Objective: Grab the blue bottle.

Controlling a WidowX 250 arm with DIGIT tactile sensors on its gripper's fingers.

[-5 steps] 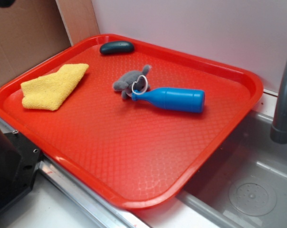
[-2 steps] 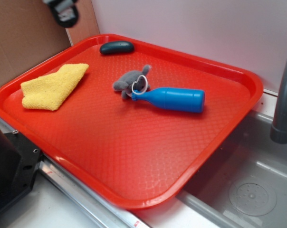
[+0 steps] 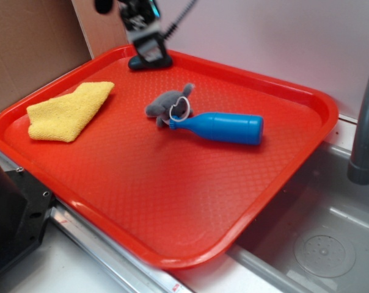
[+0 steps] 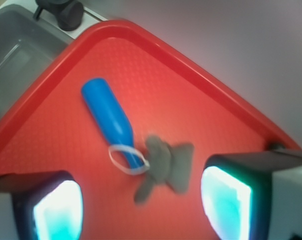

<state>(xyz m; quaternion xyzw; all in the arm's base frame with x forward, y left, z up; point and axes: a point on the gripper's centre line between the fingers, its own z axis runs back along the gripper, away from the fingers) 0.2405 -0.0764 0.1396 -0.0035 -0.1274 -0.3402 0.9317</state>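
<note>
Bottle (image 3: 224,127) lying flat mid-tray (image 3: 172,201), body and base clear on all sides, neck end crowded by plush (image 3: 168,104) touching it; cloth (image 3: 68,110) and pebble (image 3: 163,61) well apart; faucet (image 3: 368,122) beyond rim.

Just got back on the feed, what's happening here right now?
The gripper is open and empty, up over the back of the red tray, not yet at the blue bottle. The bottle lies on its side mid-tray, its neck against the grey plush with a white ring around it. A yellow cloth lies at the left.
</note>
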